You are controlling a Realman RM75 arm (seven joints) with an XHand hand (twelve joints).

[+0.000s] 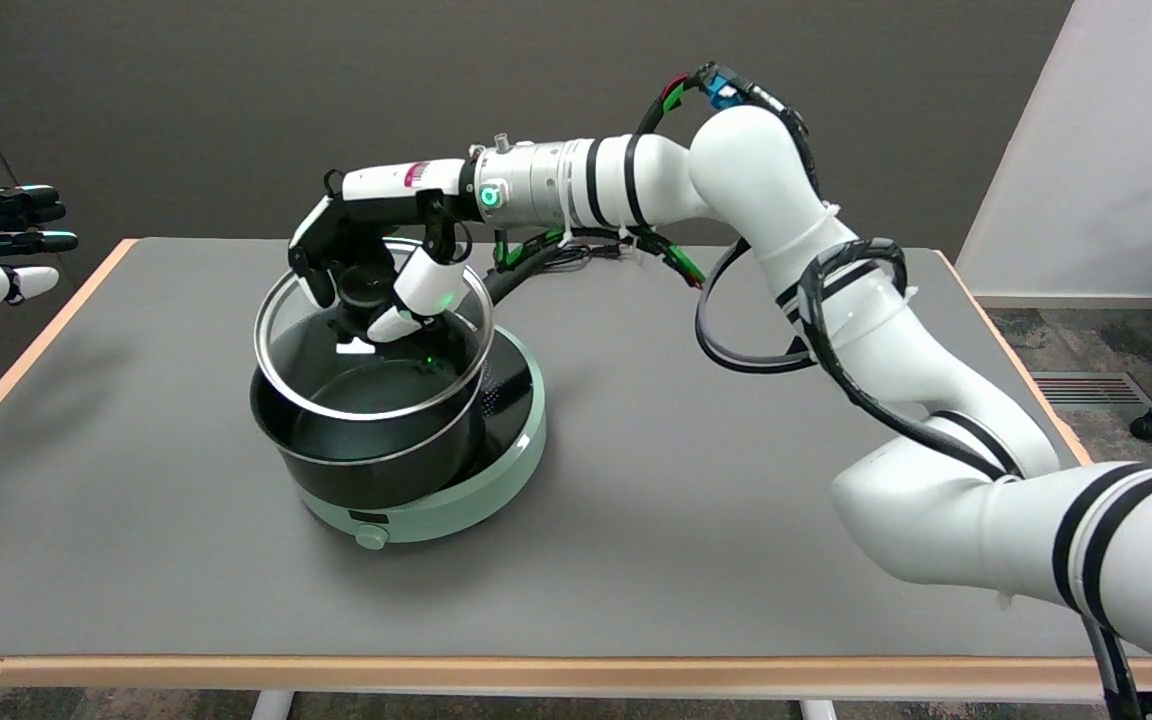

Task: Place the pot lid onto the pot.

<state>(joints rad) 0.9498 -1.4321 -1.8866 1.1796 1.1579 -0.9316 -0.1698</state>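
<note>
Here, pot [376, 440] sits on green cooker [496, 480].

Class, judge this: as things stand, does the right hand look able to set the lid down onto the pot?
Probably yes. The right hand holds the lid by its knob just above the pot, tilted; nothing lies between them.

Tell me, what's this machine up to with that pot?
The robot's right hand grips a glass pot lid by its black knob and holds it tilted just above a black pot. The pot sits on a pale green cooker on the grey table. The lid is not seated on the pot's rim yet.
</note>
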